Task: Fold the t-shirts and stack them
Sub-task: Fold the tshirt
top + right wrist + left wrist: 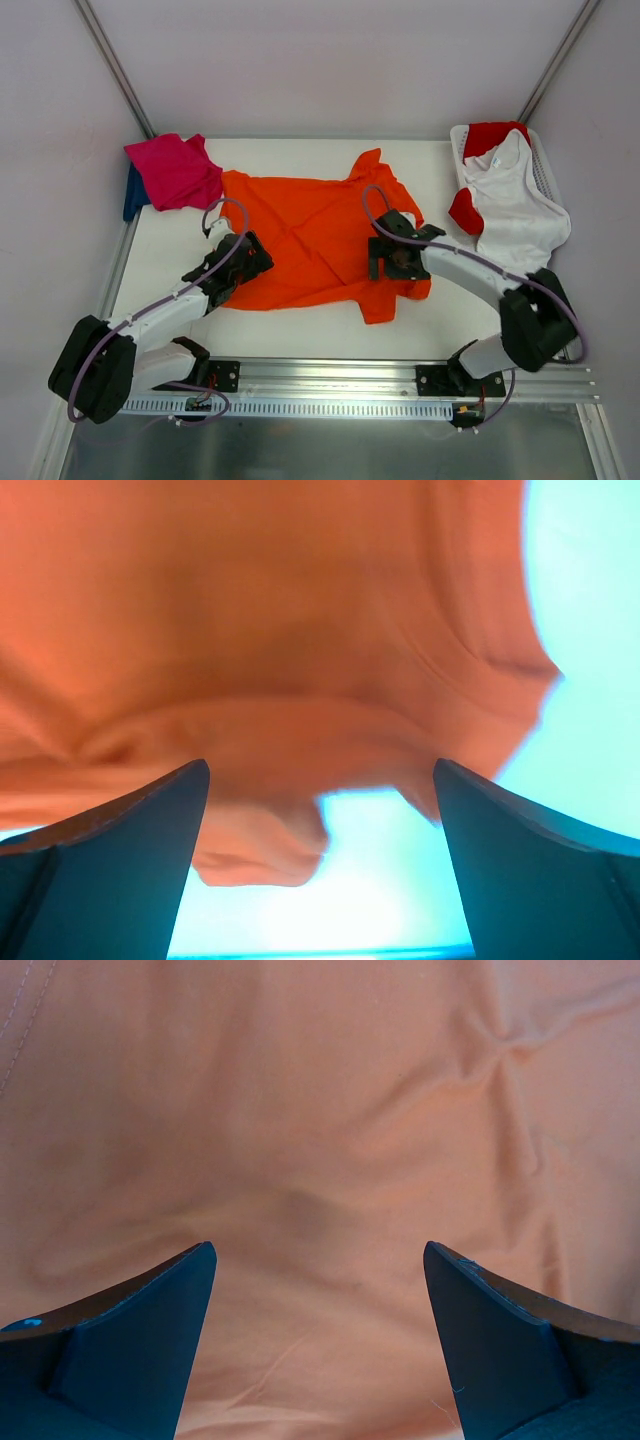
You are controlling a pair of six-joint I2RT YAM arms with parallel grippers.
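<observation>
The white table (300,335) is taken in first from the top view, and most of its middle is covered by the orange t-shirt (310,225). It is spread flat but rumpled, with one sleeve pointing to the far edge and another lying at the near right. At the far right a white t-shirt (520,205) is draped over the rim of the white basket (547,165) and down onto the table. Its sleeves are red. At the far left corner a magenta-pink t-shirt (175,170) is bunched up, touching the orange one's left edge. A dark blue t-shirt (133,195) is tucked beneath the pink one, with only a sliver shown.

Now to the arms. The left gripper (252,262) is set over the near left part of the orange shirt. In its wrist view the fingers (150,1330) are spread wide, and only wrinkled orange cloth (320,1110) is seen between them. Nothing is pinched. The right gripper (382,258) is placed over the near right part of the shirt, by the sleeve. Its fingers (120,850) are spread equally wide. A folded orange edge (260,630) and bare table (580,630) are framed between them, and nothing is held. Whether either set of fingertips is touching the cloth cannot be told.
</observation>
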